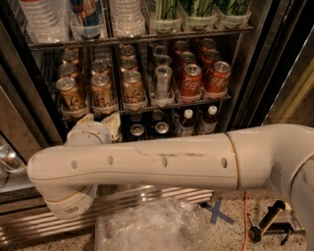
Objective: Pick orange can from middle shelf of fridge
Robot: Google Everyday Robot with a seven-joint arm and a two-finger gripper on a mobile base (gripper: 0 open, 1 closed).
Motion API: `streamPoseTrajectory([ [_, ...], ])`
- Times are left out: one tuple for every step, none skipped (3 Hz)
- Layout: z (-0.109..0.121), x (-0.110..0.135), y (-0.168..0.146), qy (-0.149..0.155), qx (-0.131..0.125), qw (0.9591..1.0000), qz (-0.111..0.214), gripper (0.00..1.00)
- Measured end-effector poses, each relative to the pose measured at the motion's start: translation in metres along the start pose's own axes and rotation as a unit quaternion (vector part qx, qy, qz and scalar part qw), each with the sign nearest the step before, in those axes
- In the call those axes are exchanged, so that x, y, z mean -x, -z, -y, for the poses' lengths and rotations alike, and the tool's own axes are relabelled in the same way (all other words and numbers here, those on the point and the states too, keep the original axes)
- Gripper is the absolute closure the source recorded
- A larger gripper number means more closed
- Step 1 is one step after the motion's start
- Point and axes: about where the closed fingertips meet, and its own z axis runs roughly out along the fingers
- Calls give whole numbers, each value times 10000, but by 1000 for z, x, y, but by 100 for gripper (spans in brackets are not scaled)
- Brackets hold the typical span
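The fridge (255,73) stands open in front of me. Its middle shelf (147,108) holds lanes of cans. Three lanes of orange cans fill the left side, with front cans on the left (70,93), in the middle (101,90) and on the right (132,88). A slim silver can (163,81) and red Coca-Cola cans (190,80) stand to the right. My white arm (162,162) crosses the view from right to left. My gripper (100,128) rises behind the elbend, just below the shelf's front rail, under the left orange cans, mostly hidden by the arm.
The rack above holds clear water bottles (44,19) and green-filled tubs (198,10). The rack below holds small bottles (186,120). The steel base grille (147,196) lies low. Crumpled clear plastic (147,228), blue tape X (219,212) and a black tool (267,228) lie on the floor.
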Motion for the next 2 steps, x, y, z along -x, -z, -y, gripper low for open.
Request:
streamPoseTrajectory([
  [0,0,0,0,1,10000,-1,0],
  [0,0,0,0,1,10000,-1,0],
])
